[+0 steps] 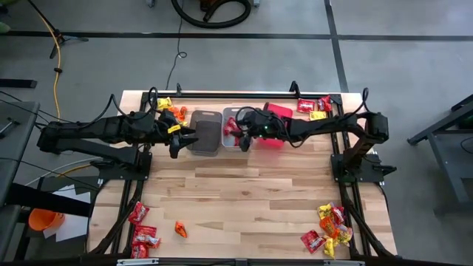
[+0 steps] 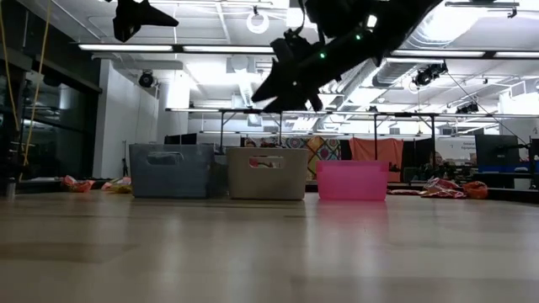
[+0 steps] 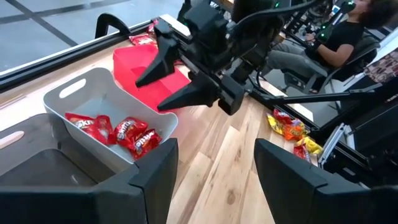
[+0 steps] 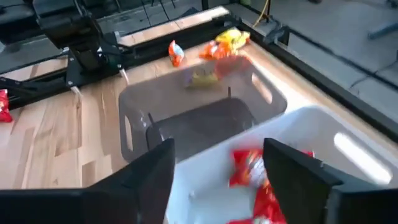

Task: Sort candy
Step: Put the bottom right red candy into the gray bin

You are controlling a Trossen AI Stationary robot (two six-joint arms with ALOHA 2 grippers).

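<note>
Three bins stand in a row at the table's far middle: a dark grey-brown bin [image 1: 205, 131], a pale bin [image 1: 230, 118] and a pink bin [image 1: 279, 112]. Red candy [image 3: 127, 132] lies in the pale bin. My right gripper [image 1: 240, 135] hangs open above the pale bin. In its wrist view a blurred red candy [image 4: 246, 167] shows between its fingers, over that bin [image 4: 348, 155]. My left gripper [image 1: 182, 138] is open and empty at the dark bin's left side, raised off the table. A yellow candy [image 4: 202, 76] shows blurred through the dark bin's wall.
Candy piles lie at the far left [image 1: 168, 108], far right [image 1: 314, 107], near left [image 1: 142, 235] and near right [image 1: 329, 229] corners. One orange candy [image 1: 180, 230] lies alone near the front. Bare wood stretches across the middle [image 1: 244, 192]. A person sits beyond the table [image 3: 336, 34].
</note>
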